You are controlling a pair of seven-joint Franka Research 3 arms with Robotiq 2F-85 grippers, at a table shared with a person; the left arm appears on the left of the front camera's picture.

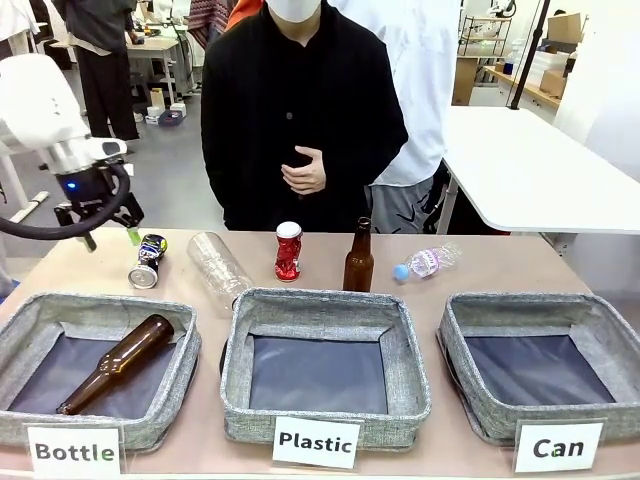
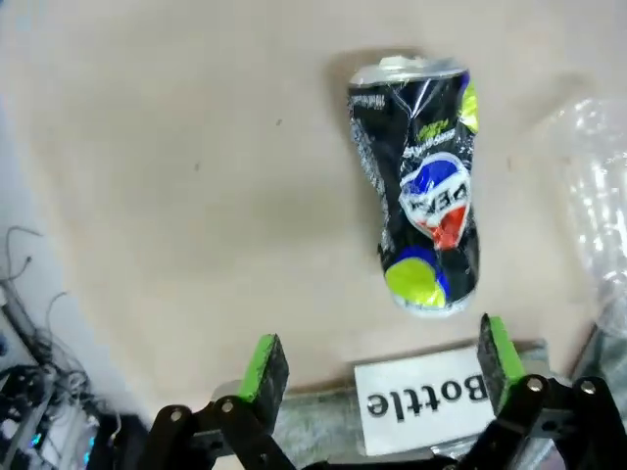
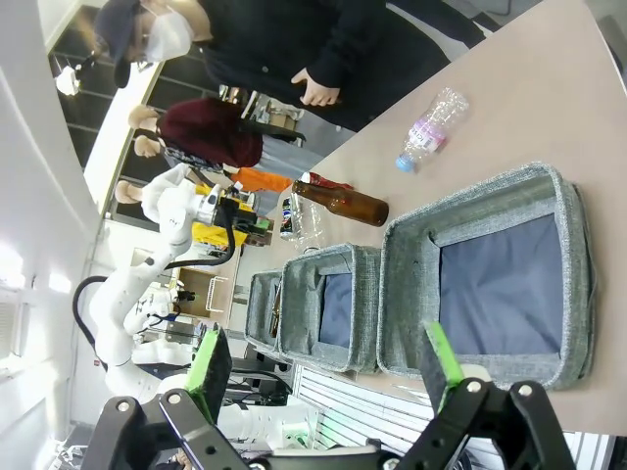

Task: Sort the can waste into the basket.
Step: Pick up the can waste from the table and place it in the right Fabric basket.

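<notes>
The dark black-blue crushed can (image 1: pixel 148 260) lies on the table at the back left; in the left wrist view this can (image 2: pixel 426 191) sits just beyond my open left gripper (image 2: pixel 382 362), apart from both green pads. From the front, the left gripper (image 1: pixel 110 237) hovers just left of and above it. The red crushed can (image 1: pixel 288 250) stands upright at the back centre. The grey basket labelled "Can" (image 1: pixel 530 304) is at the front right with nothing in it. My right gripper (image 3: pixel 325 360) is open and holds nothing, off to the side of that basket (image 3: pixel 411 294).
A brown bottle (image 1: pixel 358 258) stands beside the red can. A clear plastic bottle (image 1: pixel 218 262) lies between the cans, and a small one (image 1: pixel 427 262) lies farther right. The "Bottle" basket (image 1: pixel 40 310) holds a brown bottle; the "Plastic" basket (image 1: pixel 320 300) sits in the middle. A person stands at the far side.
</notes>
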